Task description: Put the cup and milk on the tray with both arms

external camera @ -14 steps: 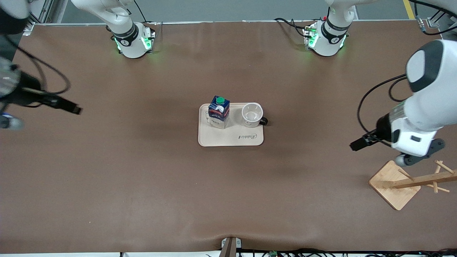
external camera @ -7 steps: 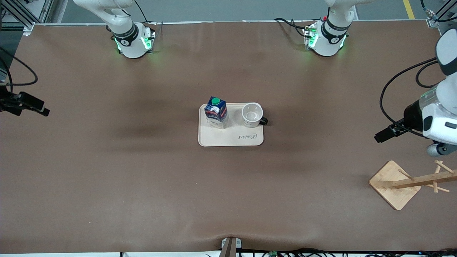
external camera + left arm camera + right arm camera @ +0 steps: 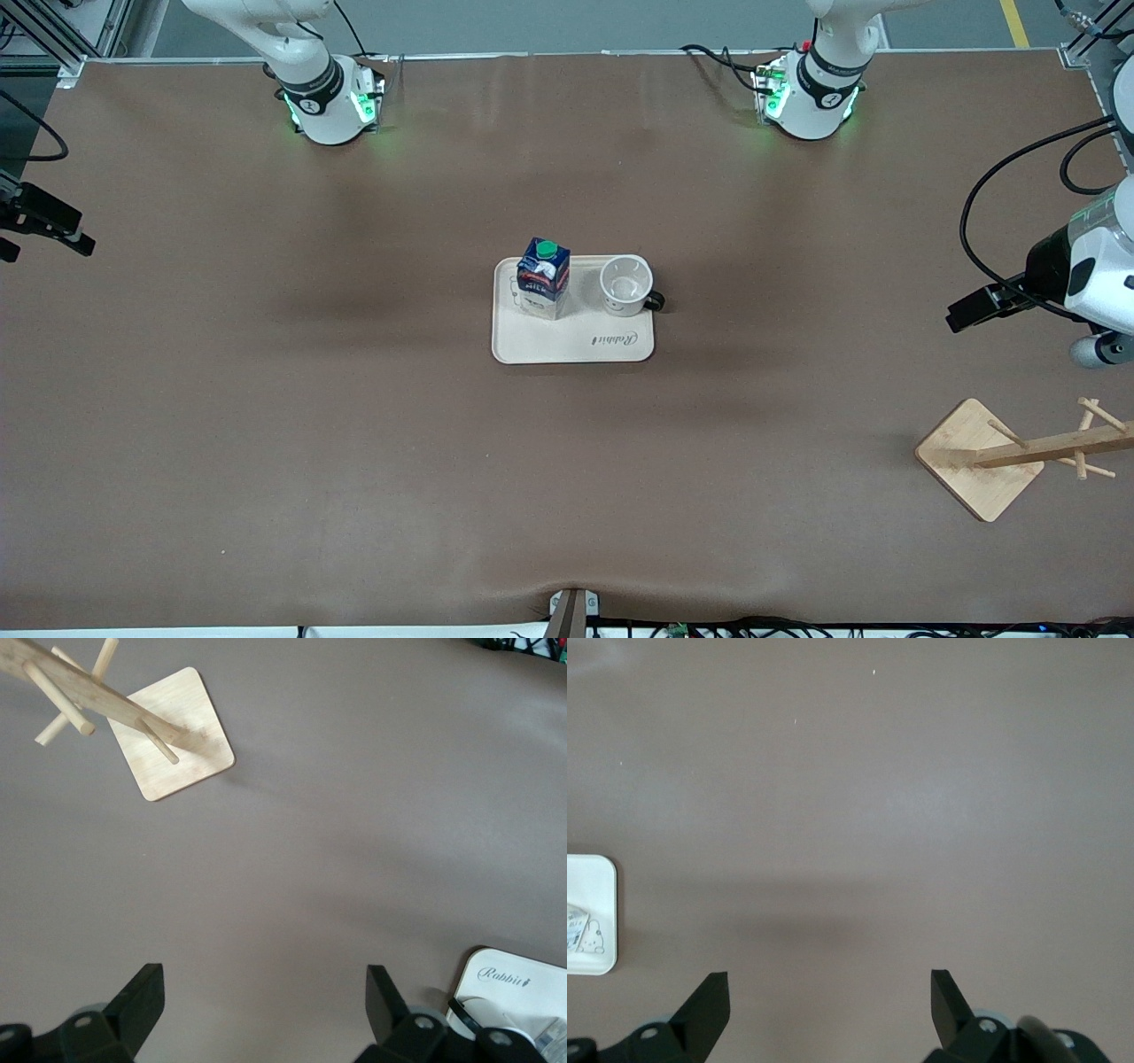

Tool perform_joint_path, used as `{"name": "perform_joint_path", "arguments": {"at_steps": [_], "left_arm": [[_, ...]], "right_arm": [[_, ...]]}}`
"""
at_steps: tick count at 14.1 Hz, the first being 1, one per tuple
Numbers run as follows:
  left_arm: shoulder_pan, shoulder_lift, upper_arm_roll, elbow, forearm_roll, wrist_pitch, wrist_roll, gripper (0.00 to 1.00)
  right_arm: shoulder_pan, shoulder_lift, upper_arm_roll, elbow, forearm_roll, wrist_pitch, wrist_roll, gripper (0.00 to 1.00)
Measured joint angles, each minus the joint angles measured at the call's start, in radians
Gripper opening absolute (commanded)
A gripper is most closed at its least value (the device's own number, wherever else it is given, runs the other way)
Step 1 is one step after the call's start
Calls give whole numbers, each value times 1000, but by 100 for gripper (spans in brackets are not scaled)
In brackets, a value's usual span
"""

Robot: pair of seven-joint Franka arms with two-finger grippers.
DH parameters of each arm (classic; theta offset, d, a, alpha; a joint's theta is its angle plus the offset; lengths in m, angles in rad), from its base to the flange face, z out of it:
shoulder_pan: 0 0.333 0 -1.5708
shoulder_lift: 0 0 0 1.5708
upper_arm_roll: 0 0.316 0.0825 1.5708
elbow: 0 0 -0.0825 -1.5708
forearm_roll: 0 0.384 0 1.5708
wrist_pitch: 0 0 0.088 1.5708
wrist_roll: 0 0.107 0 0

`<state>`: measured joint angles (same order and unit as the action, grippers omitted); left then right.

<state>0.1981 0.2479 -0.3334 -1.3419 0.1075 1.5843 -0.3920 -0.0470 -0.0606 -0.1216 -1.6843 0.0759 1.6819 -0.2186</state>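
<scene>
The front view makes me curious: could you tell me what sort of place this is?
Probably a robotics lab bench: two arm bases bolted along a brown-covered table, cables trailing at its edges, and staged props: a tray and a wooden rack.

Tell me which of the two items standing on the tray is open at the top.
The cup: its mouth is open, while the milk beside it has a green cap.

Cursive "Rabbit" lettering on tray (image 3: 532, 341); label on milk (image 3: 542, 276) not legible.

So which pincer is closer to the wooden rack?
Left. The left pincer hangs open near the wooden rack; the right pincer is open at the table's right-arm end.
</scene>
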Motion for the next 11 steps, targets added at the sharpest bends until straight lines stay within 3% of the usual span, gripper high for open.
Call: {"name": "perform_joint_path", "arguments": {"at_steps": [4, 9, 11], "left_arm": [[-16, -53, 18, 0, 0, -48, 30, 100], [-140, -120, 175, -59, -1, -62, 173, 100], [-151, -173, 191, -114, -15, -64, 186, 100]], "right_arm": [[0, 0, 14, 2, -1, -23, 106, 100], [1, 0, 28, 26, -1, -58, 175, 100], [3, -1, 33, 39, -1, -77, 182, 100]]}}
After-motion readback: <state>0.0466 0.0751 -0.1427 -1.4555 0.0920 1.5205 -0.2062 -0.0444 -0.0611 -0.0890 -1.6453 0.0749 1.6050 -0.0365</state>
